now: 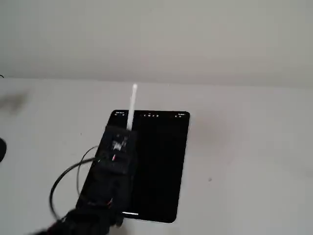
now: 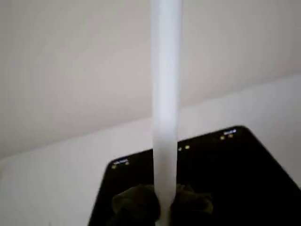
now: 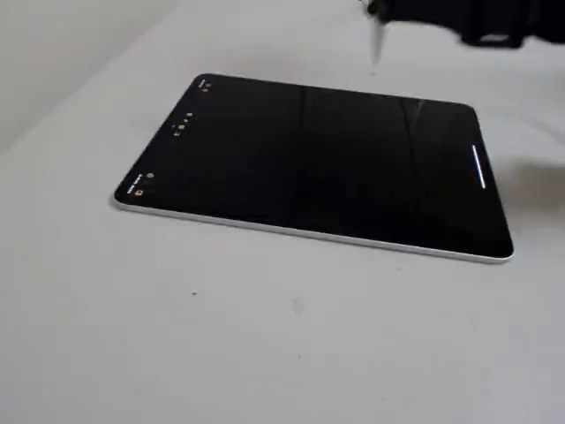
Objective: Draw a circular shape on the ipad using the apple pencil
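Observation:
The ipad (image 1: 161, 166) lies flat on the white table, its black screen lit only by tiny toolbar icons (image 1: 150, 115) along the far short side and a white bar at the near one. No circular shape is in view on the screen. My gripper (image 1: 123, 136) hovers over the tablet's left part, shut on the apple pencil (image 1: 132, 105), whose white shaft sticks up past it. In the wrist view the pencil (image 2: 166, 103) runs up the middle between the dark fingers (image 2: 136, 203). Seen from the low fixed view, the pencil tip (image 3: 377, 42) hangs in the air beyond the ipad's (image 3: 309, 159) far edge, apart from the screen.
A black cable (image 1: 62, 180) loops on the table left of the arm. A dark object (image 1: 1, 149) sits at the left edge. The pale wall (image 1: 156, 39) rises behind the table. Bare table (image 1: 244, 161) lies right of the tablet.

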You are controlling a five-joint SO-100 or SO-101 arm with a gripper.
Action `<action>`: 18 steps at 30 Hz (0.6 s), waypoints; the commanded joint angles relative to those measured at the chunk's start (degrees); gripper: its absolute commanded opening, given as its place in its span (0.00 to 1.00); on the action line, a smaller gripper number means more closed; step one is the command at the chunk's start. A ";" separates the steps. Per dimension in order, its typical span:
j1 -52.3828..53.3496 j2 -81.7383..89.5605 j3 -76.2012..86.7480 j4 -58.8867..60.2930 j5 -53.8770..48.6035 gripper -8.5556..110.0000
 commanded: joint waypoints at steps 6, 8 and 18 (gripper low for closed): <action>1.05 -22.41 -21.27 -6.06 -3.25 0.07; 1.23 -24.70 -22.94 -6.06 -3.60 0.07; 2.29 -32.52 -29.36 -6.42 -3.96 0.07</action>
